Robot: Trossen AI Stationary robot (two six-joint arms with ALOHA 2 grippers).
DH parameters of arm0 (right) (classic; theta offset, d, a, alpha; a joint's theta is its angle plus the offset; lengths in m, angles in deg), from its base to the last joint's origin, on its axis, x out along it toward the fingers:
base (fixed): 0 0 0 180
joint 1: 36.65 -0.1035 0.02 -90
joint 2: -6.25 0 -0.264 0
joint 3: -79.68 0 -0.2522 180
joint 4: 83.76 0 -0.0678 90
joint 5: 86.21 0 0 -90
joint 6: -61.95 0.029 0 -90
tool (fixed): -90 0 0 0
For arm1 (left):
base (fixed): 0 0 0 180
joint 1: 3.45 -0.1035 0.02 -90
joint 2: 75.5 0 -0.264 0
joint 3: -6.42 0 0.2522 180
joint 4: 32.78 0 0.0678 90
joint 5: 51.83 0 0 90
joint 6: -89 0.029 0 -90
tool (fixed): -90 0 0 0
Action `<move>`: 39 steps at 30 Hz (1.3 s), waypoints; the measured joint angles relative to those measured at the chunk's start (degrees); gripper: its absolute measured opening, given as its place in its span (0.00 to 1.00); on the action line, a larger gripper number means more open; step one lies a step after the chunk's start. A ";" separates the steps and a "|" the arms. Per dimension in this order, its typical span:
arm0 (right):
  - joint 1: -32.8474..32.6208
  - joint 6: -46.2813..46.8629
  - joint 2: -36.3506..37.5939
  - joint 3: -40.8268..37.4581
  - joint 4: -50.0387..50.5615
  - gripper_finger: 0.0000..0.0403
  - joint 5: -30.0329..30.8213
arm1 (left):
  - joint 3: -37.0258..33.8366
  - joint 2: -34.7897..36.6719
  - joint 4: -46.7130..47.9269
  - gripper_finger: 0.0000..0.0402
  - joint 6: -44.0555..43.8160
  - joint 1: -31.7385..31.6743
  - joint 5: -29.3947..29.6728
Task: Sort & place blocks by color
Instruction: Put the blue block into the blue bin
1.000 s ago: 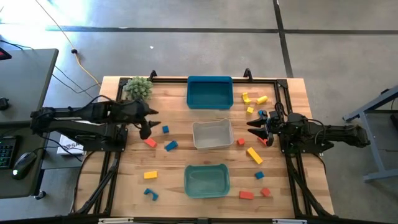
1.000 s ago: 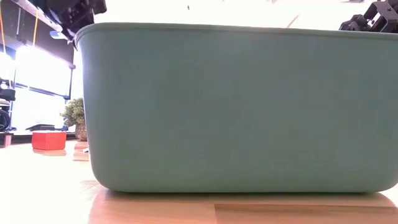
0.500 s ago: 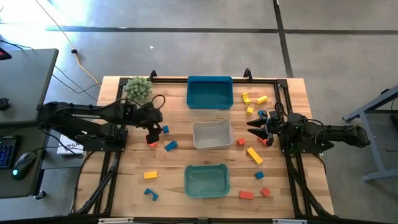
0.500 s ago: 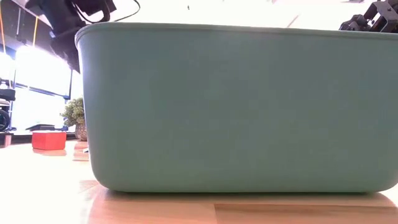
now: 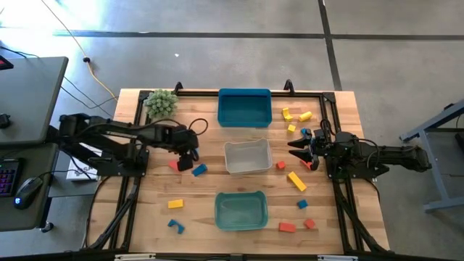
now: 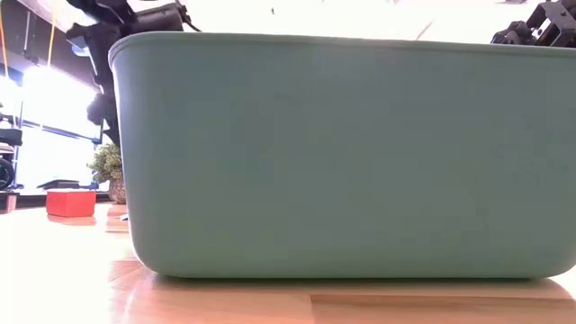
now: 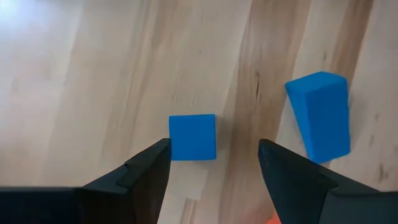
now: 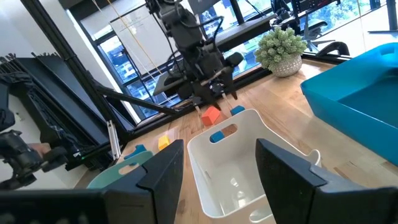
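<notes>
A: any labels or writing showing?
B: nothing readable on the bins or the blocks, all plain solid colour

A: blocks?
B: small cubes and short bars, red, yellow and blue, lying scattered on the bench [image 5: 203, 217]. Yellow cluster [image 5: 296, 116] is sitting beside the blue bin [image 5: 244, 107]. Yellow bar [image 5: 296, 180], a blue cube [image 5: 302, 205] and two reds [image 5: 297, 225] are lying on the right side. On the left a yellow block [image 5: 175, 204] and a blue piece [image 5: 175, 226] are sitting near the teal bin [image 5: 241, 210]

A: left pincer?
B: left pincer [image 5: 186, 157] is hanging spread wide over the wood left of the white bin [image 5: 247, 156]. In its wrist view a blue cube [image 7: 193, 137] is showing between the fingers, closer to one fingertip [image 7: 155, 155], not pinched. A blue bar [image 7: 319, 115] is lying just beside it, and a red block [image 5: 174, 166] is next to the pincer in the high view

A: right?
B: right pincer [image 5: 296, 148] is waiting by the white bin's right side, fingers spread, pinching nothing, a red cube [image 5: 280, 165] near it

A: low view?
B: teal bin wall is filling it, one red block [image 6: 70, 202] and the plant [image 6: 108, 166] showing at the left
</notes>
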 joint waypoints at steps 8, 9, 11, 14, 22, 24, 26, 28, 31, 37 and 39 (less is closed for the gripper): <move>0.00 0.01 0.00 -0.01 0.00 0.47 0.00 | 0.00 -4.93 -2.59 0.58 -3.68 -1.68 0.13; 0.00 0.01 0.00 0.01 0.00 0.47 0.00 | 0.00 -5.16 -2.63 0.57 -3.67 -1.91 0.64; 0.00 0.01 0.00 0.01 0.00 0.47 0.00 | 0.00 -5.91 -2.78 0.57 -3.67 -2.40 1.09; -0.01 0.01 0.00 0.01 0.00 0.47 0.00 | 0.00 -7.02 -3.04 0.57 -3.63 -3.13 0.87; -0.01 0.01 0.00 -0.01 0.00 0.47 0.00 | 0.00 -9.71 -5.70 0.56 -3.48 -3.49 0.79; -0.02 0.01 0.00 0.00 0.01 0.47 0.00 | 0.00 -10.99 -5.46 0.55 -3.49 -3.49 0.73; 0.00 0.00 0.00 0.01 0.02 0.47 0.00 | 0.01 -12.12 -5.48 0.52 -3.65 -3.49 0.59; 0.00 0.01 0.00 0.01 0.02 0.47 0.00 | 0.16 -12.87 -5.62 0.48 -3.83 -3.49 0.38; 0.00 0.01 0.00 0.01 0.02 0.47 0.00 | 0.20 -13.38 -5.99 0.40 -4.40 -3.45 0.00; -0.02 0.01 0.00 0.01 0.03 0.47 0.00 | 0.07 -13.03 -7.47 0.26 -4.54 -3.43 0.46; 0.00 0.01 0.00 0.01 0.08 0.47 0.00 | 0.07 -13.03 -7.60 0.26 -5.01 -3.45 0.00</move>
